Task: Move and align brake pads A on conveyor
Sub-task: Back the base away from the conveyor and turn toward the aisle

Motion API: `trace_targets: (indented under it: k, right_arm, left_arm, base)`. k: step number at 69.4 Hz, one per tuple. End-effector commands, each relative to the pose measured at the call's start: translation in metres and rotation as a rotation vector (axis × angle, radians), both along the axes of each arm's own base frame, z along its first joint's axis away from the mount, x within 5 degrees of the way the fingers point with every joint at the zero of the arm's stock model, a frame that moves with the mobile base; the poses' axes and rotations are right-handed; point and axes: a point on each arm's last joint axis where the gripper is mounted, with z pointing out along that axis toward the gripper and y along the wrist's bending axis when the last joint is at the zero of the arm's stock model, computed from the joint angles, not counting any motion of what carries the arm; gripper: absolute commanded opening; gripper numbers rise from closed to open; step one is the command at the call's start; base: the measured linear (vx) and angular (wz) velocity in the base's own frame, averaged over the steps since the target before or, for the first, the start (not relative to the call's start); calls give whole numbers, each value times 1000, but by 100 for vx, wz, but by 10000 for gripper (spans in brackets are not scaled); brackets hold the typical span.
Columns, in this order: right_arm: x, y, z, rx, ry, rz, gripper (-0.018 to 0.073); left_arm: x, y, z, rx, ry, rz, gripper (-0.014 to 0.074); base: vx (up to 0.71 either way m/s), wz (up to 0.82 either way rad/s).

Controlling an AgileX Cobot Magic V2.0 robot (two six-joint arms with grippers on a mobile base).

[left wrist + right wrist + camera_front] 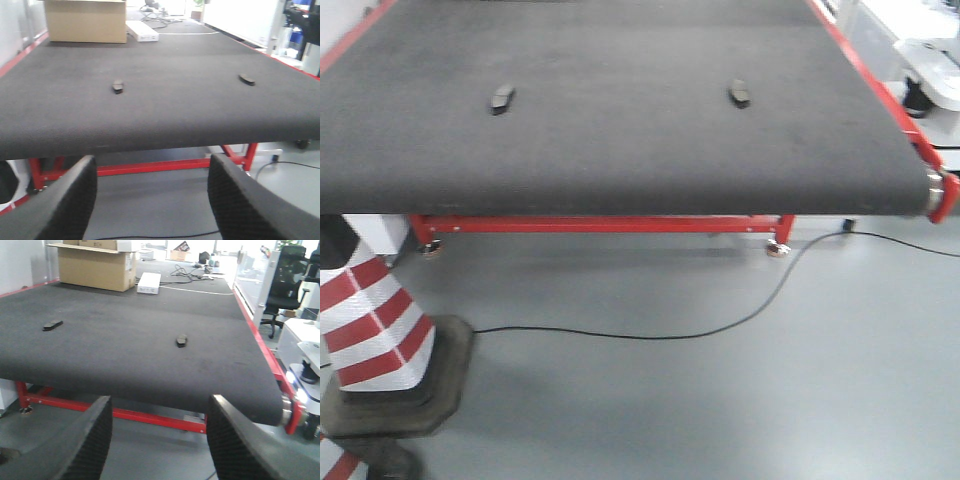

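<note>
The conveyor (620, 150) is a wide dark felt belt with red edge strips; it also shows in the left wrist view (160, 110) and the right wrist view (125, 355). Two brake pads lie on it, far apart: a left pad (501, 98) (117, 86) (52, 325) and a right pad (739, 95) (246, 79) (181, 341). Other pads are out of view. My left gripper (152, 185) is open and empty, held above and in front of the belt's near end. My right gripper (159, 425) is open and empty, likewise short of the belt.
A red-and-white striped cone (375, 320) on a black base stands on the floor at the front left. A black cable (650, 335) runs across the grey floor. Cardboard boxes (85, 20) (95, 265) and a white box (149, 283) sit at the belt's far end. White equipment (935, 85) stands right.
</note>
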Motion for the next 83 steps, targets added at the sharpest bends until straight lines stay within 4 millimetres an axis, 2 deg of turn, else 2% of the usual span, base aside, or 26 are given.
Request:
trace_targets:
  k: [1, 18, 83]
  right_arm:
    - [0, -1, 15, -1, -97, -12, 416]
    - [0, -1, 15, -1, -97, -12, 416]
    - [0, -1, 15, -1, -97, -12, 416]
  left_arm:
    - [1, 0, 15, -16, -96, 1, 465]
    - [1, 0, 15, -16, -96, 1, 465]
    - [1, 0, 15, -16, -96, 1, 465]
  base:
    - [-12, -24]
    - [-12, -50]
    - [-19, -80]
